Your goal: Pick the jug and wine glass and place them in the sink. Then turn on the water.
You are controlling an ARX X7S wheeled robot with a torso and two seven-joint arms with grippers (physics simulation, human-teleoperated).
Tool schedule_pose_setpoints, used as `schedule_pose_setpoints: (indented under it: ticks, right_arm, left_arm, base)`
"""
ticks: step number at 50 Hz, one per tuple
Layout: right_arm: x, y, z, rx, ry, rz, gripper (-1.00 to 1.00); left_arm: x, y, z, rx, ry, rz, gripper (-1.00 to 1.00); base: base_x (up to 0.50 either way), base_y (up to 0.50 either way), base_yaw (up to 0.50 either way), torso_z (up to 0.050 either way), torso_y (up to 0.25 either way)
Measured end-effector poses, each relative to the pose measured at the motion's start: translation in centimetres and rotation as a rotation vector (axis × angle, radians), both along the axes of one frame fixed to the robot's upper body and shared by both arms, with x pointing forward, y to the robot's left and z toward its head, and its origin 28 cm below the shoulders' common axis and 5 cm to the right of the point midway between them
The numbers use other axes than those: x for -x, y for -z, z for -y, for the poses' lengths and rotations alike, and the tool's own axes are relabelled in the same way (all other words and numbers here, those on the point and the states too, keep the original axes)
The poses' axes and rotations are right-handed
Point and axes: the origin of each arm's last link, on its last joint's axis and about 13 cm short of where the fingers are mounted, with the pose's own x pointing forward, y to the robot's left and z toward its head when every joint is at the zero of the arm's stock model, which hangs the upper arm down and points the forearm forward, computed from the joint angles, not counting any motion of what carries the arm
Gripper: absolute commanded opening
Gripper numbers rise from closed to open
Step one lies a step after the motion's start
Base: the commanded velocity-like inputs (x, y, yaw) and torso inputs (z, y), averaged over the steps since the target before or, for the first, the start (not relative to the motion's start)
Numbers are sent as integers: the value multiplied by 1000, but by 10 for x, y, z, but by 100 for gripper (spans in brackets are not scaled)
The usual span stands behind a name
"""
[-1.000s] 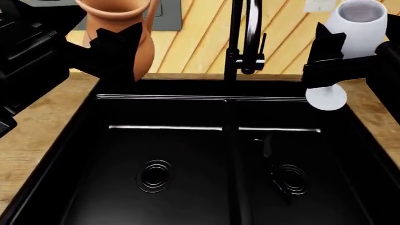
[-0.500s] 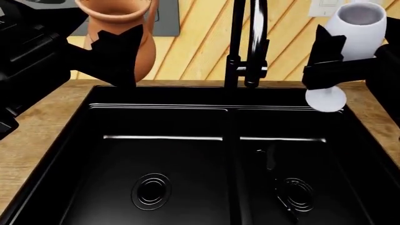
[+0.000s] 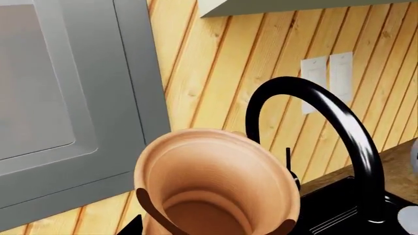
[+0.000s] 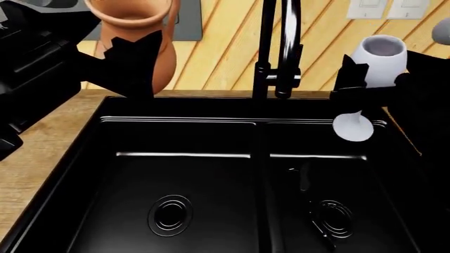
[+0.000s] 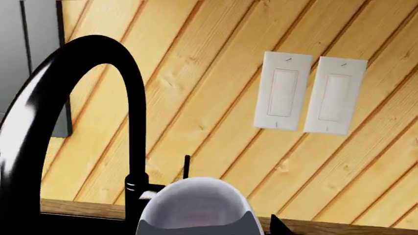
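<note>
Upright, terracotta jug (image 4: pixel 137 37) with flared rim, pale stemmed wine glass (image 4: pixel 372 68), round foot.

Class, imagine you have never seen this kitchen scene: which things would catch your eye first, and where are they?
The orange jug stands out most, held upright by the left gripper above the sink's back left corner. Next comes the pale wine glass, gripped by the right gripper over the right basin's back edge. Between them rises the tall black faucet, against a slanted wood-plank wall.
</note>
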Motion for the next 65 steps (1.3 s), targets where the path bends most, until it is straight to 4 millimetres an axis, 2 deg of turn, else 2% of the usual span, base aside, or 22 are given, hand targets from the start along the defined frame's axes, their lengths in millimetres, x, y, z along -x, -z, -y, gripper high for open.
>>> schedule_pose_setpoints:
  ticks: [36, 65]
  right_arm:
    - [-41, 74, 12, -111, 48, -217, -100]
    - [-56, 120, 26, -149, 126, -333, -100]
  left_arm:
    - [-2, 3, 0, 3, 4, -11, -100]
    - [-4, 7, 0, 6, 4, -22, -100]
  base:
    - [0, 0, 0, 1, 2]
    - [0, 0, 0, 1, 2]
